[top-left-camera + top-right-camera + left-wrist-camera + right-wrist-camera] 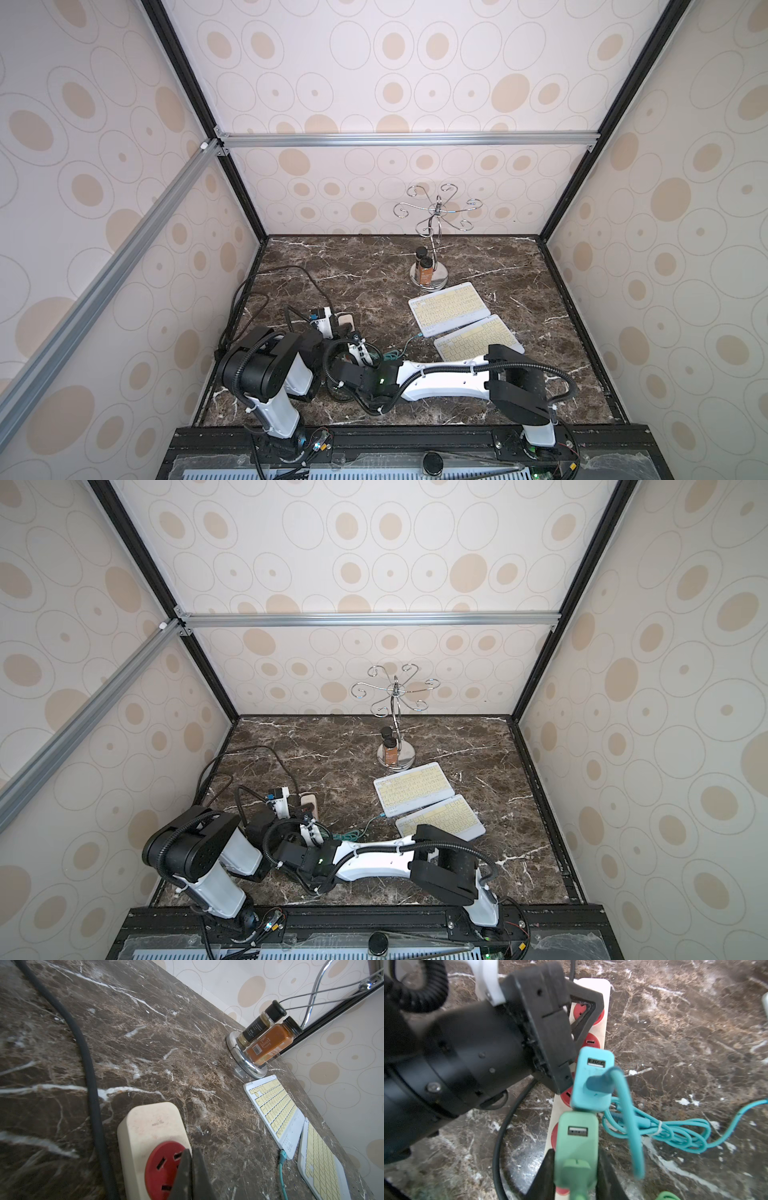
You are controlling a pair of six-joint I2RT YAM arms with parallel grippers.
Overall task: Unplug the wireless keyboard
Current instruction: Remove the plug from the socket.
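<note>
Two white keyboards with yellow keys lie side by side, the far one point(449, 309) point(413, 793) point(276, 1109) and the near one point(478, 343) point(442, 823) point(320, 1165). A teal cable point(675, 1132) runs from a teal charger point(593, 1080) to the far keyboard's corner point(282, 1155). Beside it, a green charger point(577, 1136) sits in the cream power strip point(605, 991) point(149, 1122) with red sockets. My right gripper point(576, 1155) is shut on the green charger's sides. My left gripper point(191, 1150) is shut and empty, its tips over the strip's end socket.
A chrome hook stand point(432, 232) with two spice bottles point(424, 268) on its base stands behind the keyboards. The strip's thick black cord point(87, 1068) loops along the left wall. A bundled coil of teal cable lies right of the strip. Patterned walls enclose the marble table point(540, 374).
</note>
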